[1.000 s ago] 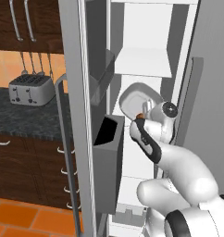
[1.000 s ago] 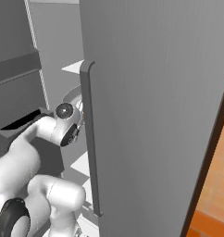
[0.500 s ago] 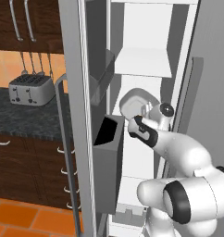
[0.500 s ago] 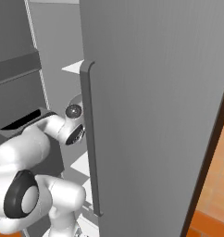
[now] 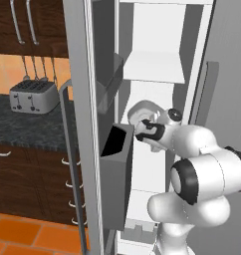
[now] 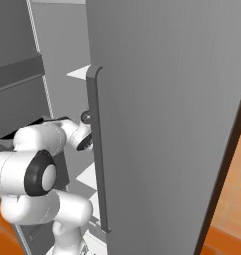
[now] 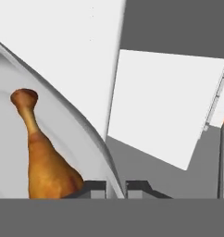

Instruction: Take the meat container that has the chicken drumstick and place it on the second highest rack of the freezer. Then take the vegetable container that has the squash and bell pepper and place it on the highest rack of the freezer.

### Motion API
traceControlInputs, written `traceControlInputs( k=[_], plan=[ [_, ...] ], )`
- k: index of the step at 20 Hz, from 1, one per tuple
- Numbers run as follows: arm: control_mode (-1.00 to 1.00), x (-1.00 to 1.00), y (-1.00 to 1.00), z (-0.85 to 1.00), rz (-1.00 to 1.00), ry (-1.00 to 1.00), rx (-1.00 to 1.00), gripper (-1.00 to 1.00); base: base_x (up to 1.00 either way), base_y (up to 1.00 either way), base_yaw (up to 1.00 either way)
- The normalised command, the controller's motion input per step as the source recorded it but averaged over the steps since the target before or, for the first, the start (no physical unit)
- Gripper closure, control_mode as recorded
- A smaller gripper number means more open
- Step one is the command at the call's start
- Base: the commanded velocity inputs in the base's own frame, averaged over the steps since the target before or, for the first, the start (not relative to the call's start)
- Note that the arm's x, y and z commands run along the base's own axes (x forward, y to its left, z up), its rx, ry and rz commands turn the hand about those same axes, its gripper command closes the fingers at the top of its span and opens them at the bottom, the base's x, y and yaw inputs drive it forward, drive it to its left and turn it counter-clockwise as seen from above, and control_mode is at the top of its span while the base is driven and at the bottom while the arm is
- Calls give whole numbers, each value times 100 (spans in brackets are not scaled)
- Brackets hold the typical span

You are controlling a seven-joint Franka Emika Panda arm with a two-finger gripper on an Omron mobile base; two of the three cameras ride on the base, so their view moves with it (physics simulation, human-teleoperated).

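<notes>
Freezer (image 5: 157,64) open, white interior w/ stacked shelves; arm reaches in past grey door bin (image 5: 115,149).

Change vs a second ago: arm has folded tighter, elbow swung up toward base; meat container (image 5: 142,113) sits a bit lower and nearer door bin. Judgement: carry phase, container not yet on second highest rack; veg container step not started.

Gripper (image 7: 115,187) nearly shut, pinching container rim (image 7: 93,139).

Chicken drumstick (image 7: 42,155) lies inside container, bone end pointing away from fingertips.
</notes>
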Motion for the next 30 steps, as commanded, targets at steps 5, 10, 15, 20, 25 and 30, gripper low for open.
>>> traceControlInputs(
  k=[5,10,15,20,25,30],
  plan=[
    [-100,40,-3,-23,0,1,2,100,0,0,0],
    [-100,46,0,-26,0,2,0,-100,0,0,0],
    [-100,0,4,-1,0,-1,0,-100,0,0,0],
    [-100,-21,13,12,0,-7,0,-100,0,0,0],
    [-100,-31,8,25,0,-12,0,-100,0,0,0],
    [-100,-46,20,38,0,-14,-3,-100,0,0,0]
  ],
)
